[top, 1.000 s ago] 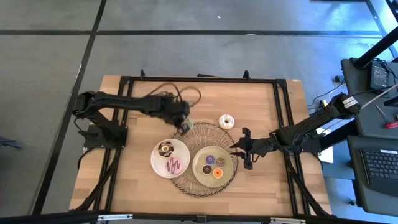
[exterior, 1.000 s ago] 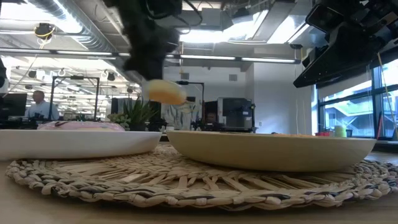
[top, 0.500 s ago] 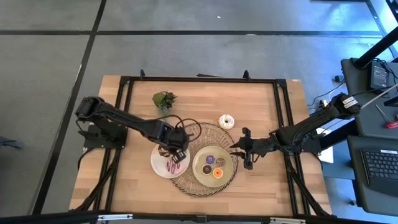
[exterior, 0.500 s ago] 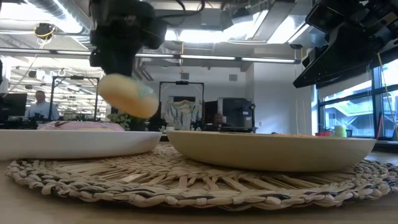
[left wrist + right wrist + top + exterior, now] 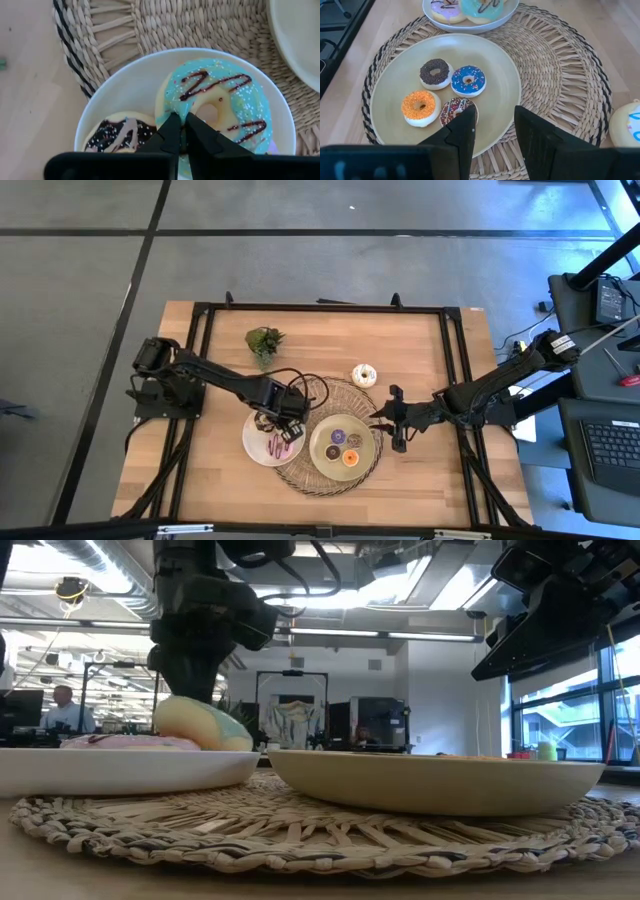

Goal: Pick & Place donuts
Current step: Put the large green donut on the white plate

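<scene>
My left gripper is over the white plate, shut on a mint-iced donut with brown zigzags. A chocolate-iced donut lies on that plate beside it, and the low view shows a pink one there too. The pale-green plate holds several donuts, among them brown, blue and orange. A cream donut lies on the table at the mat's far edge. My right gripper is open and waits at the pale-green plate's right side. My left gripper pinches the mint-iced donut's rim between its two fingers, coming from above and pointing down. The donut sits tilted below the fingers. Its lower part dips behind the white plate's rim; whether it rests there I cannot tell.
Both plates stand on a round woven mat in the table's middle. A green plant sprig stands toward the far left. Bare wood lies along the near edge and both sides, inside the black frame rails.
My left gripper, shut on the mint-iced donut, has moved from the mat's far-left edge toward the near edge, over the white plate, then down. The donut hung well above the plates a second ago and is now at the white plate's rim level.
</scene>
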Robot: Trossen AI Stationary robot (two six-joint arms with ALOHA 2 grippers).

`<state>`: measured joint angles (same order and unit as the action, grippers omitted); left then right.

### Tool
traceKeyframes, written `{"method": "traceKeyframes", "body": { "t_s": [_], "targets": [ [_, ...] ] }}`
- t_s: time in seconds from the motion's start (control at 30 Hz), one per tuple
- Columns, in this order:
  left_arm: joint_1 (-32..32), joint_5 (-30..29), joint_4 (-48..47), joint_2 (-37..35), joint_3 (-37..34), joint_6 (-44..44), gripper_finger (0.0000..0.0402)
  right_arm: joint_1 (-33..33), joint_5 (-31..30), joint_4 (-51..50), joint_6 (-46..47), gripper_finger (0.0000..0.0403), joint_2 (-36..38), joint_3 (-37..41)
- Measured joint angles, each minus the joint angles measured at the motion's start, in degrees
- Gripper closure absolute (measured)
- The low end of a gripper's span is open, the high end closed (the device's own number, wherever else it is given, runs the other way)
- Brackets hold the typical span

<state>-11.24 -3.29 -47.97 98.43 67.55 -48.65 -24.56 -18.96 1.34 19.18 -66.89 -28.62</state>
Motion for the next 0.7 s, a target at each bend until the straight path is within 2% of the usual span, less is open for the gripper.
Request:
{"method": "traceKeyframes", "body": {
  "t_s": [0.3, 0.7],
  "targets": [
    [0.21, -0.08, 1.46, 0.0, 0.0, 1.41, 0.0356, 0.0, 0.11, -0.4, -0.06, 0.0265, 0.01, 0.0],
    [0.21, -0.09, 1.67, 0.0, 0.0, 1.4, 0.0336, 0.0, 0.12, -0.44, -0.15, 0.0265, 0.02, 0.0]
  ]
}}
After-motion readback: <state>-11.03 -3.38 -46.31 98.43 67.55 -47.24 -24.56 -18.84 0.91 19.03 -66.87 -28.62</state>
